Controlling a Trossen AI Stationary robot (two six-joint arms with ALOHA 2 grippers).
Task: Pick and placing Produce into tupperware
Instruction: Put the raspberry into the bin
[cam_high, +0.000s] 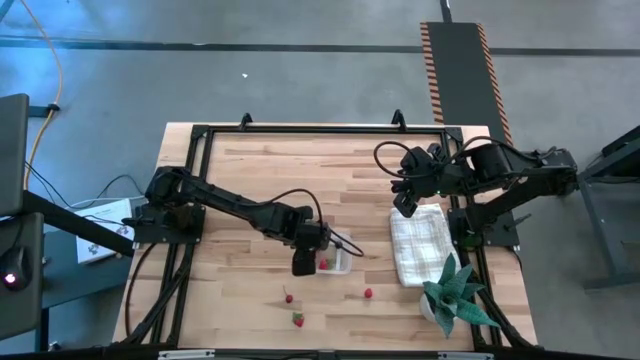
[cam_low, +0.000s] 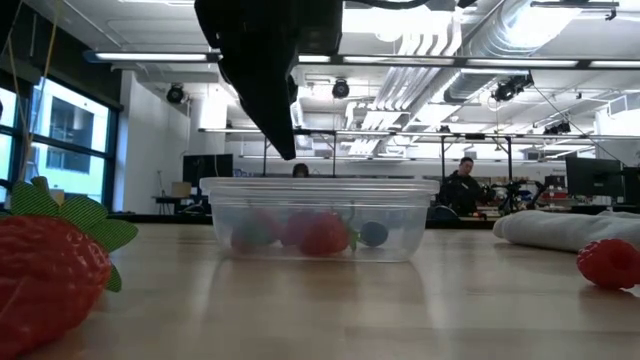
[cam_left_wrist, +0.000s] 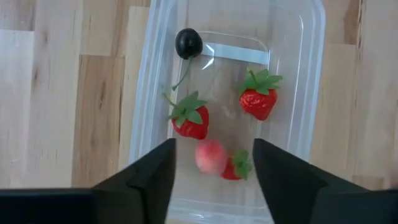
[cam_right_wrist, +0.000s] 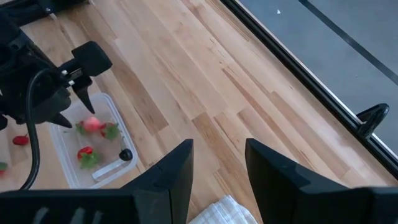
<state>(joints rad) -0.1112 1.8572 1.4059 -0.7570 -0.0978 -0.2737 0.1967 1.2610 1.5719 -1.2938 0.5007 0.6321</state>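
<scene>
The left pincer (cam_left_wrist: 214, 163) hangs directly above the tupperware (cam_left_wrist: 311, 93), fingers spread and grasping nothing. Inside the tupperware lie three red strawberries, one pinkish piece (cam_left_wrist: 210, 155) and one dark berry (cam_left_wrist: 188, 43). Three more produce pieces remain on the bench (cam_high: 240, 200): one strawberry (cam_high: 288, 297) and a second (cam_high: 298, 319) near the front edge, and a third (cam_high: 368, 293) to the right of them, all apart from the container. Farther back, the right pincer (cam_right_wrist: 216, 163) waits, released, over the folded cloth (cam_high: 418, 243), beside the green plant (cam_high: 455, 290). Risk: the tupperware is light and unrestrained; a careless departure by the left arm could clip its rim, shifting or tipping it. The small rounded fruit may also roll out of a grasp.
</scene>
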